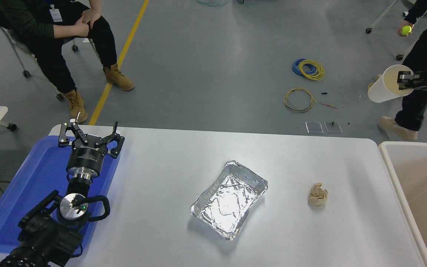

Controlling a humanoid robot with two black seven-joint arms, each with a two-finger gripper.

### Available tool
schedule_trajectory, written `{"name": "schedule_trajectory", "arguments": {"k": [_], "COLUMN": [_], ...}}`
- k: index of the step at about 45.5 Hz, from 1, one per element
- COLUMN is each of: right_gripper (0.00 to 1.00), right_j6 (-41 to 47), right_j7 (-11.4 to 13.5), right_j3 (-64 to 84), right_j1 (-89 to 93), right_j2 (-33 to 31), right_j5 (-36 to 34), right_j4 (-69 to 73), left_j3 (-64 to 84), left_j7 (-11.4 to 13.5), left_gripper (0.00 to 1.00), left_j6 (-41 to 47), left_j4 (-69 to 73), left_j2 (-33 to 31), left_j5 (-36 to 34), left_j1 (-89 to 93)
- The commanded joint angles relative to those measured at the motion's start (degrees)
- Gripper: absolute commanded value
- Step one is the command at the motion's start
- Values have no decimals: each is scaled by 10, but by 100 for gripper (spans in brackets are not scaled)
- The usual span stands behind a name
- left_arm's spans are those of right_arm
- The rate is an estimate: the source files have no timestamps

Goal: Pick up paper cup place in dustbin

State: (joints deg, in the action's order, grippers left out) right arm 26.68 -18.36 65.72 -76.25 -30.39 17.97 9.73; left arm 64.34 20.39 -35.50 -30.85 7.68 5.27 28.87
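Note:
A white paper cup point(386, 85) hangs tilted in the air at the far right, high above the floor beyond the table. My right gripper point(404, 79) is shut on its rim, one finger inside the mouth; most of that arm is cut off by the picture's right edge. The dustbin point(395, 178), with a white rim and a beige inside, stands at the table's right end, below and nearer than the cup. My left gripper point(89, 135) is parked open over the blue tray at the lower left.
A crinkled foil tray point(229, 199) lies mid-table, a crumpled beige paper ball point(317, 194) to its right. The blue tray point(20, 193) sits at the left edge. A seated person is at top left; another stands at top right behind the cup.

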Motion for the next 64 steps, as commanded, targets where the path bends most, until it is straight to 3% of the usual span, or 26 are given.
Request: {"name": "schedule_trajectory", "arguments": {"k": [1,8,12,26,46,64], "right_gripper": [0,0,0,0,0,0], "right_j6": [-63,-123,-163,-273,-301,-309], "right_j7": [38,138,163,181,180,180], "right_j3": [-23,-102,-139,-243,-363,-373], "right_j1": [120,167,195,312,455,486], "right_j2": [-4,-20,-24,-24,16,59], "right_j5": [-43,-43,-43,-45,-50,-50], "right_j4": [-101,-102,-102,-113,-119,-119], "left_j3": [0,0,0,0,0,0], "left_j7": [0,0,0,0,0,0], "left_gripper": [100,100,100,100,100,100], "left_j6": [0,0,0,0,0,0], "left_j4": [0,0,0,0,0,0], "left_j2": [0,1,0,0,0,1], "left_j5": [0,0,0,0,0,0], "left_j1": [0,0,0,0,0,0]}}
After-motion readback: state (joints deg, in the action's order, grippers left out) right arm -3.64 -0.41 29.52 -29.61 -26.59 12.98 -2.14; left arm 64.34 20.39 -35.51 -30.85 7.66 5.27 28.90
